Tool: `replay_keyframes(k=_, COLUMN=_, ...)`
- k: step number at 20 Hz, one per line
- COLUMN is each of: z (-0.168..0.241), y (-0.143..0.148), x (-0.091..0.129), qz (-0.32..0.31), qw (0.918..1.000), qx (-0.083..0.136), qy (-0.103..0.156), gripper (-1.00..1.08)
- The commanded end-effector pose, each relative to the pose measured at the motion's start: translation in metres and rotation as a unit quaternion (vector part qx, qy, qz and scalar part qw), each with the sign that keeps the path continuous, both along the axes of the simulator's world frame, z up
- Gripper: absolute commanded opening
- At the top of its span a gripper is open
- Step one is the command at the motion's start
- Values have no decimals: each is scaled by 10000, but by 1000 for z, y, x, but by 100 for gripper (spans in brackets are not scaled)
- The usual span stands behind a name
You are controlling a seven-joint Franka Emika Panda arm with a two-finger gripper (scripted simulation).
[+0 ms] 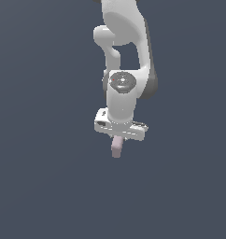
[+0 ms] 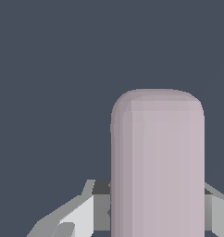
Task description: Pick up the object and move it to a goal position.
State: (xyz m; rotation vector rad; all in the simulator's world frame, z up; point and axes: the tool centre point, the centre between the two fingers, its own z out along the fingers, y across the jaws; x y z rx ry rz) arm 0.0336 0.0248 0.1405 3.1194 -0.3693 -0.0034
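Note:
The object is a pale pinkish-mauve bar point(image 1: 116, 147) with a rounded end. It hangs out from under the white arm's hand in the exterior view. In the wrist view the bar point(image 2: 158, 162) fills the middle, standing between my grey fingers point(image 2: 81, 215), one on each side. My gripper point(image 1: 118, 140) is shut on the bar and holds it off the ground. The fingertips are hidden behind the hand in the exterior view.
The white arm point(image 1: 126, 60) comes down from the top of the exterior view. A plain dark blue-grey surface point(image 1: 40, 186) lies all around. No other object or marker shows.

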Motion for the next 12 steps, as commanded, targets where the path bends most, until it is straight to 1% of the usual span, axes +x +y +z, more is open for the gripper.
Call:
replay_keyframes(k=1, z=21, y=-1, x=0, qz=0, qw=10000, qx=0, qy=-9, gripper=-100)
replay_keyframes(k=12, z=143, y=-5, x=0, qz=-2, qw=10000, qx=0, qy=-10, gripper=-100)
